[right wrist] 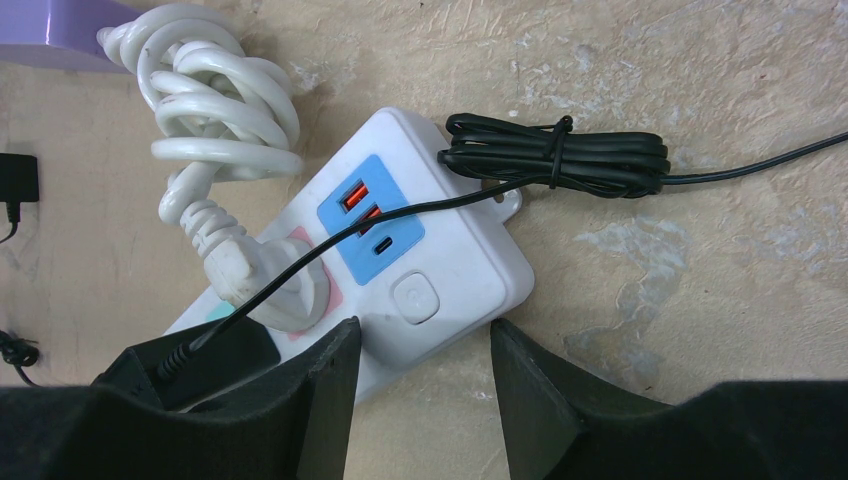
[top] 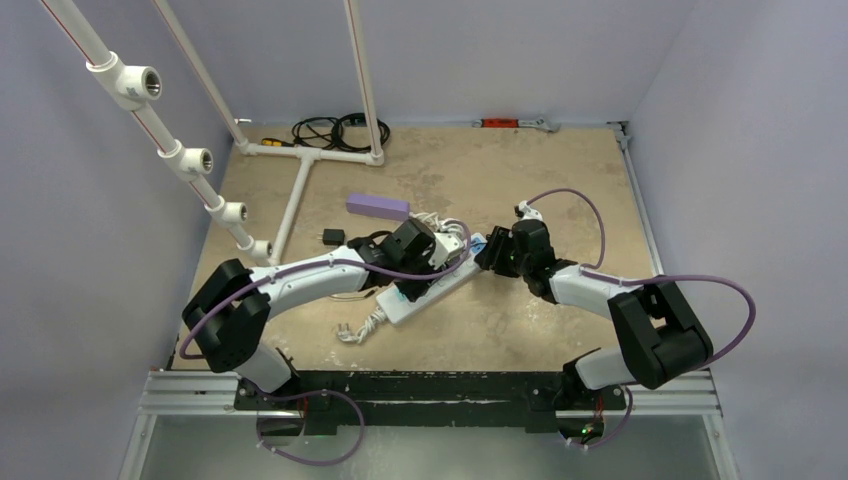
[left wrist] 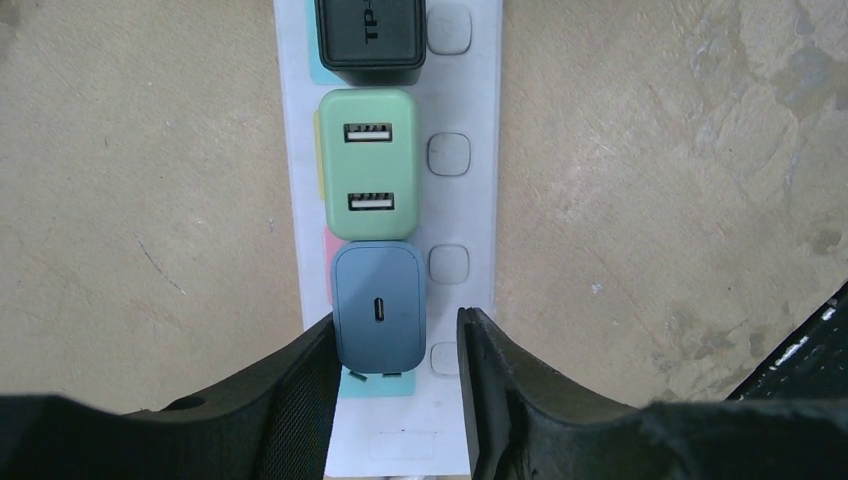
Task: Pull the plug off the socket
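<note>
The strip [top: 405, 308] lay slanted on the table [top: 560, 330], with four plugs in a row on its face. The left arm was nearer to them. Seen from the left wrist, the strip ran straight away from the left fingers [left wrist: 300, 390], which stood across it with the grey plug [left wrist: 378, 305] between them. One finger was right against the plug's side. The other stood a little apart from it, so the fingers were partly open and held nothing yet. They likely needed to squeeze a bit more before the plug could be pulled up off the strip.

A green plug [left wrist: 368, 165] sat touching the grey one on its far side, and a black plug [left wrist: 370, 35] came after that. The green one was so close that it could get bumped.

The right fingers [right wrist: 325, 400] stood half open at the strip's other end. Whether they touched it could not be told. A white cord [right wrist: 225, 110] and a black cord [right wrist: 560, 155] lay bundled there.
</note>
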Controlling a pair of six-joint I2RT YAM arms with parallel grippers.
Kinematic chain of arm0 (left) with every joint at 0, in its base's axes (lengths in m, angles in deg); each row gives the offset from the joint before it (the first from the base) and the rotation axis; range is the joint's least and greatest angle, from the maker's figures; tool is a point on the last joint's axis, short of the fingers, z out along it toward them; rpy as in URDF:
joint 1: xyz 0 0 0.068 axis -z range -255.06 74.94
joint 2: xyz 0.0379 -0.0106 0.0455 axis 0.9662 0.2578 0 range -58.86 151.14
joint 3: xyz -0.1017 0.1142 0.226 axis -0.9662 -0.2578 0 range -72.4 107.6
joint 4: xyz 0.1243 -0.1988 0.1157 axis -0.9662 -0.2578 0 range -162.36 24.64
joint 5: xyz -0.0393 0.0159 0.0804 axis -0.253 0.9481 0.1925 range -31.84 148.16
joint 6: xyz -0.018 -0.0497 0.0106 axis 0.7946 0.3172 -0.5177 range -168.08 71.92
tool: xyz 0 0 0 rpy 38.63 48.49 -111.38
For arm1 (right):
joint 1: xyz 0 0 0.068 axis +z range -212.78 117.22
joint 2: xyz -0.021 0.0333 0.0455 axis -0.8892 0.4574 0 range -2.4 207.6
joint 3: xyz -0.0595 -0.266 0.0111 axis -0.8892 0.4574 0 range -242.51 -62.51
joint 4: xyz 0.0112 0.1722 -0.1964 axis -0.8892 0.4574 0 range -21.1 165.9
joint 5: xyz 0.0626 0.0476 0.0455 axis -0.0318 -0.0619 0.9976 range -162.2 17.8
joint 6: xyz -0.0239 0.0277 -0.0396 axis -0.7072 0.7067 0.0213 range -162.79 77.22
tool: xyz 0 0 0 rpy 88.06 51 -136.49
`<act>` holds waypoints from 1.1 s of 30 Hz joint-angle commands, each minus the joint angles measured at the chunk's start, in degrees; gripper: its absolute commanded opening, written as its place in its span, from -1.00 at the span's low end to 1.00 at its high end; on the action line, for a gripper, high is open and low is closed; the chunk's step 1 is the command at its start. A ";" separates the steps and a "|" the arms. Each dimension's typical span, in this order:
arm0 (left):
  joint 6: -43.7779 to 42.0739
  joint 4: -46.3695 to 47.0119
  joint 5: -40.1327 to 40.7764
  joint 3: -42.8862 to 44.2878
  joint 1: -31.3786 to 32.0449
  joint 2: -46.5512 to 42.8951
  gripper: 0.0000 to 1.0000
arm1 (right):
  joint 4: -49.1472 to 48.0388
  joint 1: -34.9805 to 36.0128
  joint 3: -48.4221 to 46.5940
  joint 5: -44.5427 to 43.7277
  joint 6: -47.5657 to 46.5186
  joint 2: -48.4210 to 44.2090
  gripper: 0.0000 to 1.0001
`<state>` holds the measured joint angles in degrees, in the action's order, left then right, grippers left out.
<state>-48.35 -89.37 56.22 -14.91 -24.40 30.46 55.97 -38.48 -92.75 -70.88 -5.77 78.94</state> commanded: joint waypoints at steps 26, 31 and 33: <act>-0.19 2.56 10.19 1.53 6.24 2.40 -0.65 | 0.61 -0.20 -1.09 0.44 -1.88 1.11 0.06; -0.18 2.53 12.81 1.04 8.62 3.16 -0.75 | 0.58 -0.20 -1.10 0.44 -1.86 1.19 0.06; -0.18 2.53 13.60 1.04 9.57 3.58 -0.76 | 0.69 -0.18 -1.27 0.31 -1.86 1.32 0.06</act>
<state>-48.26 -88.61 68.42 -14.88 -17.32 32.62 55.88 -38.48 -92.79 -70.86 -5.97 79.00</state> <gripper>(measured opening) 0.324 0.532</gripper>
